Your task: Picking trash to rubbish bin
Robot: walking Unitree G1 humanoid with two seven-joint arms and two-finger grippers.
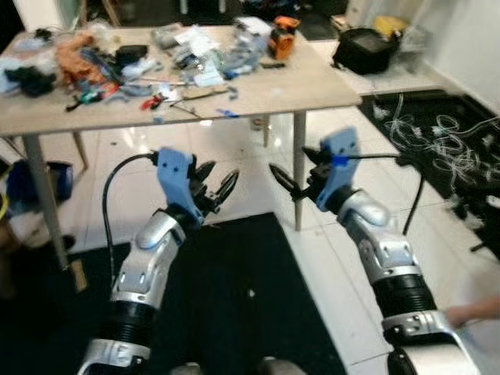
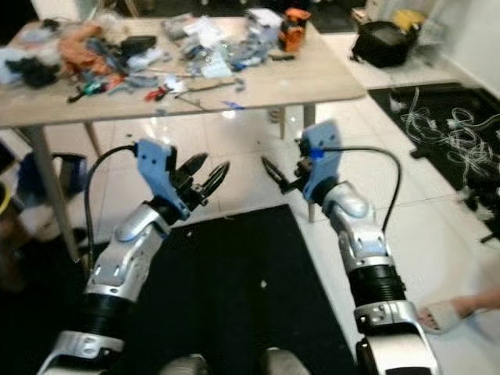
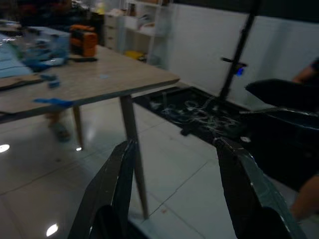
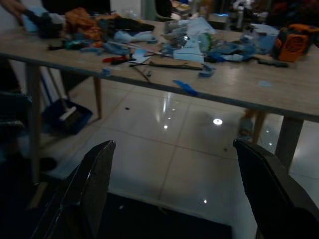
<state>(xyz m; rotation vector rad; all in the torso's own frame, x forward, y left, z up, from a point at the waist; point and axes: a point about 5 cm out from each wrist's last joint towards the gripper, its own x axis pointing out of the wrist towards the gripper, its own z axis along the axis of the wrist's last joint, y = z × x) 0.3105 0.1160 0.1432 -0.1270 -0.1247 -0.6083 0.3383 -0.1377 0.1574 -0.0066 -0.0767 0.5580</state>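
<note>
Two grippers hover before the wooden table (image 1: 312, 86): left gripper (image 1: 217, 187) and right gripper (image 1: 293, 185), fingers apart, empty. Trash heap (image 1: 187, 55) of wrappers and scraps on top looks light, crumply; pinch an edge. Left wrist view: glossy tiles (image 3: 169, 169), tangled wire (image 3: 199, 112). Right wrist view: blue dustpan (image 4: 67, 115) under the table

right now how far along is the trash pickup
Nothing looks done. The table is littered with clutter, and white scraps lie on the dark mat to the right. In hand: nothing; the left end effector and right end effector are open and empty, raised short of the table. All picking is left.
</note>
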